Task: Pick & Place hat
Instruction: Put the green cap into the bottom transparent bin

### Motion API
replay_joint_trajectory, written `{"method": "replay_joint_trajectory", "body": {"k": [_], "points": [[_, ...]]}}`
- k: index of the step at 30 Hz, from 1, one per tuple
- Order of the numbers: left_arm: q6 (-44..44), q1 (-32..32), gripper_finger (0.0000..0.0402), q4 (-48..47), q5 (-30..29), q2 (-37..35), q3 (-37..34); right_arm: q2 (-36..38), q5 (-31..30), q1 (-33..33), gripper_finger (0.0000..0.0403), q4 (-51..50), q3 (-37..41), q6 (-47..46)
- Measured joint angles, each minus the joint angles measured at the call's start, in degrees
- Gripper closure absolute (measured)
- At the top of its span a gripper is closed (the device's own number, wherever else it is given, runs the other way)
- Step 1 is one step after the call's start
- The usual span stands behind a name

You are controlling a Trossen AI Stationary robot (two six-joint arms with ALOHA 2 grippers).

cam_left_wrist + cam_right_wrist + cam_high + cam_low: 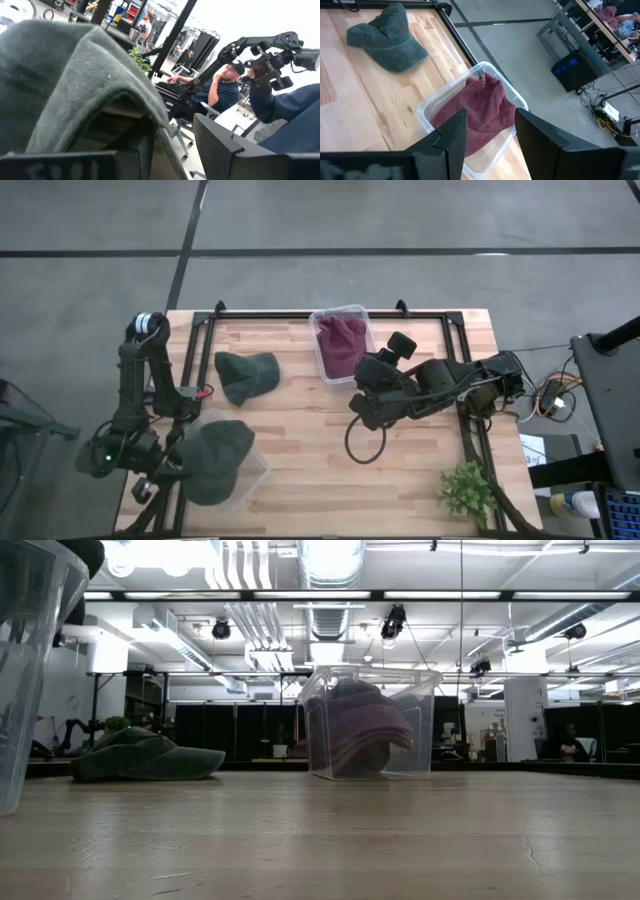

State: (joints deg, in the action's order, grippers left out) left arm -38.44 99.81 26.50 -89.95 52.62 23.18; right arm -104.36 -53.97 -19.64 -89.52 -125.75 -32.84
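One dark green hat [246, 374] lies flat on the wooden table, also visible in the low view [146, 756] and the right wrist view [387, 38]. A second green hat [218, 461] shows at my left gripper above a clear bin [263, 467] at the near left corner. A maroon hat [341, 345] fills another clear bin [358, 311] at the far edge. My left gripper [165, 471] is part open above the near-left bin, and that hat [75, 80] fills its wrist view. My right gripper [362, 402] is open and hovers near the maroon hat [480, 112]. My left gripper [170, 135] is at the green hat above the bin. The hat's cloth [125, 95] drapes close over one finger, and I cannot tell whether that finger touches it.
A black frame [300, 315] runs round the table's far and side edges. A black cable loop [365, 442] hangs from the right gripper above the table. A small green plant [468, 491] stands at the near right corner. A seated person [225, 85] shows beyond the table.
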Motion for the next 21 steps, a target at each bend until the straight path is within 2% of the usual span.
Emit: {"method": "replay_joint_trajectory", "body": {"k": [5, 21], "points": [[-3.88, -0.11, 0.0271, 0.03, 0.29, -0.09, -1.82, 0.0, 0.0, 0.0, 0.0243, 0.01, 0.0, 0.0], [1.04, 6.56, 0.0271, 0.02, -0.15, -0.2, -1.03, 0.0, 0.0, 0.0, 0.0243, -0.01, 0.0, 0.0]]}}
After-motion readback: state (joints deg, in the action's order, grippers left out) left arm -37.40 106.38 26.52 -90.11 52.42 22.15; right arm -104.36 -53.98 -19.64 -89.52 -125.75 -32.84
